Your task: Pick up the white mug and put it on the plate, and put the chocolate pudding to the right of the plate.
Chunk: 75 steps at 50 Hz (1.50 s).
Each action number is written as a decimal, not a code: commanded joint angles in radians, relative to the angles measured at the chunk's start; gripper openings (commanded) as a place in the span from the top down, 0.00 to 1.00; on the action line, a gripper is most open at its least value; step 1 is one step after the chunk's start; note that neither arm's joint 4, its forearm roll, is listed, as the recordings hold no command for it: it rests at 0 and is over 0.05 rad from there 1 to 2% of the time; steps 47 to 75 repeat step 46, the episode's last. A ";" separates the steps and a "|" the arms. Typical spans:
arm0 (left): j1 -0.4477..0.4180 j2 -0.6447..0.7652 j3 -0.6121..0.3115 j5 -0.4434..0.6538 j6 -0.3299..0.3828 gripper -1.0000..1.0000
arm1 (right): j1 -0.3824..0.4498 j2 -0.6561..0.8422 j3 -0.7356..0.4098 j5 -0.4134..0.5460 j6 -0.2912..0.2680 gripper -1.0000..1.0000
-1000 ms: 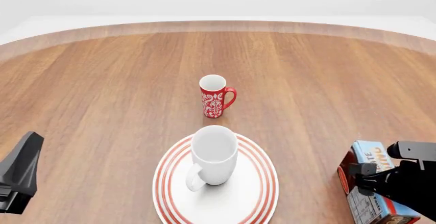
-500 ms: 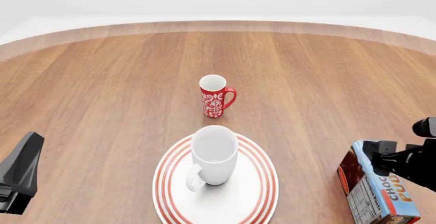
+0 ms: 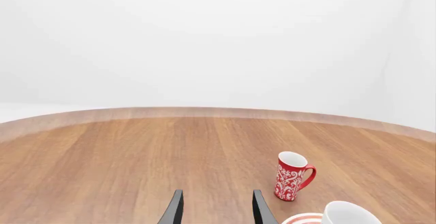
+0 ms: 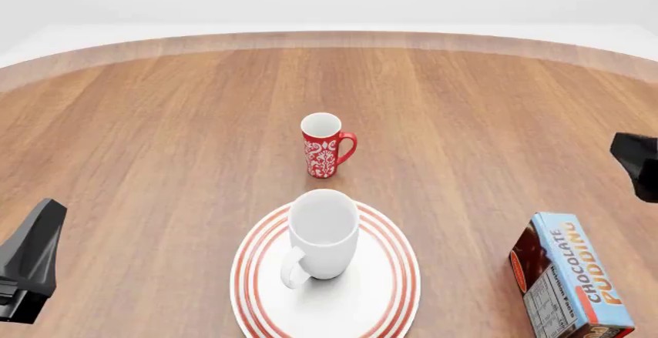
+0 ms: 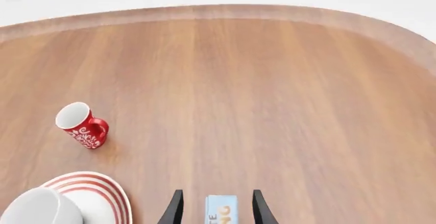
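Observation:
The white mug [image 4: 323,234] stands upright on the red-ringed plate [image 4: 399,292], handle toward the near left. The chocolate pudding [image 4: 568,276] rests on the table to the right of the plate, blue face up, apart from it. My right gripper [image 5: 215,211] is open and empty, raised above the pudding [image 5: 221,209], which shows between its fingers. Only a dark part of the right arm [image 4: 639,167] shows in the front view. My left gripper [image 3: 216,213] is open and empty, low at the near left [image 4: 31,265], away from the mug [image 3: 347,214] and plate [image 3: 303,219].
A slim red mug with white pattern [image 4: 326,145] stands upright behind the plate, near the table's middle; it also shows in the left wrist view [image 3: 293,176] and the right wrist view [image 5: 81,125]. The wooden table's curved far edge [image 4: 329,39] runs across the back.
My right gripper has let go of the chocolate pudding and drawn up and away to the right. The pudding stays on the table. The left arm, mugs and plate have not moved.

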 commanded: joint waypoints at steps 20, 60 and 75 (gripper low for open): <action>-0.003 0.000 -0.001 0.001 0.010 0.00 | -0.073 -0.250 -0.154 -0.033 -0.134 0.00; 0.011 0.000 -0.004 0.000 0.035 0.00 | -0.125 -0.533 -0.210 -0.143 -0.174 0.00; 0.011 0.000 -0.004 0.000 0.035 0.00 | -0.125 -0.533 -0.210 -0.143 -0.174 0.00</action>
